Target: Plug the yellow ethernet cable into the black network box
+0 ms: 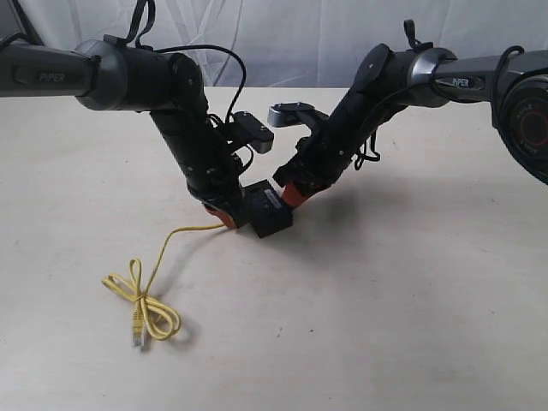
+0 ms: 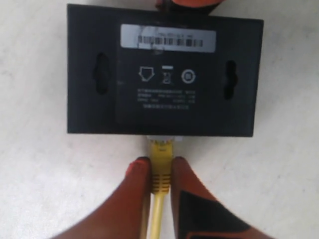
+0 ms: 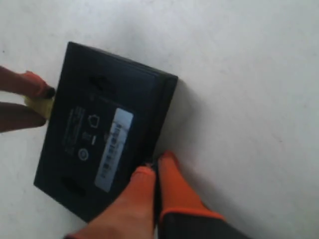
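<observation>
The black network box (image 2: 164,74) lies flat on the table, its white label (image 2: 168,39) facing up. My left gripper (image 2: 160,162) is shut on the plug boot of the yellow ethernet cable (image 2: 162,155), and the clear plug tip sits at the box's port edge. How deep the plug sits is hidden. My right gripper (image 3: 155,165) is shut, its orange fingertips pressed against the box's (image 3: 104,129) opposite long side. In the exterior view the box (image 1: 270,214) lies between the left gripper (image 1: 224,216) and the right gripper (image 1: 289,195). The cable (image 1: 150,304) trails to a loose loop.
The free plug end (image 1: 137,332) of the cable lies near the table's front left. A white curtain (image 1: 282,38) hangs behind the table. Both arms lean in over the middle of the table (image 1: 411,282).
</observation>
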`<state>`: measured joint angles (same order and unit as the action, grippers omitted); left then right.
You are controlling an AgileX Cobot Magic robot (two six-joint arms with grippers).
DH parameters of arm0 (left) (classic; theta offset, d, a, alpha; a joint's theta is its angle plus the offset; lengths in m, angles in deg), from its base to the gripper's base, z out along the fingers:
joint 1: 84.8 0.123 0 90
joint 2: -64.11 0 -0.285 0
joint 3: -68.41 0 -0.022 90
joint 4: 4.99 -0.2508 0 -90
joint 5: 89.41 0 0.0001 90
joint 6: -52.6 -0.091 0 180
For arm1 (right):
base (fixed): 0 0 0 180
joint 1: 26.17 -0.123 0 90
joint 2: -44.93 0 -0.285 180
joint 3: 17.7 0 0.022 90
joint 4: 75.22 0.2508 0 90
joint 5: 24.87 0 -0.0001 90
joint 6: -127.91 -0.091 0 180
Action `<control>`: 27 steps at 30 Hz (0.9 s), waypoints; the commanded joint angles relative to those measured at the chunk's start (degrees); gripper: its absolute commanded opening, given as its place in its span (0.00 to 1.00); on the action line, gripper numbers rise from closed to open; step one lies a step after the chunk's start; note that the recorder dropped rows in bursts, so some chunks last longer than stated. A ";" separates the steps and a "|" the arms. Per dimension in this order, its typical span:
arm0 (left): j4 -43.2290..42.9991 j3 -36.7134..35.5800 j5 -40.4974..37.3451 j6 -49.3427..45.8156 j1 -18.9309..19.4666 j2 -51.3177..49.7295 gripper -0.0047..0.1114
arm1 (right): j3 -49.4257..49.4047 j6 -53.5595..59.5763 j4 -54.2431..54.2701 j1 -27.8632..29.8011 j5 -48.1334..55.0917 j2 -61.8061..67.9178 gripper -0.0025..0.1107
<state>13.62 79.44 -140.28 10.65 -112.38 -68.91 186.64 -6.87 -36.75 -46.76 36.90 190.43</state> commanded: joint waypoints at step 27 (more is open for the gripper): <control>0.19 0.82 0.28 -0.48 -0.54 0.66 0.57 | 1.70 -3.24 -8.47 3.28 8.20 -4.39 0.01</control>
<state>13.65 79.86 -138.75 9.82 -112.61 -68.91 188.06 -9.50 -43.82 -44.53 44.63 187.91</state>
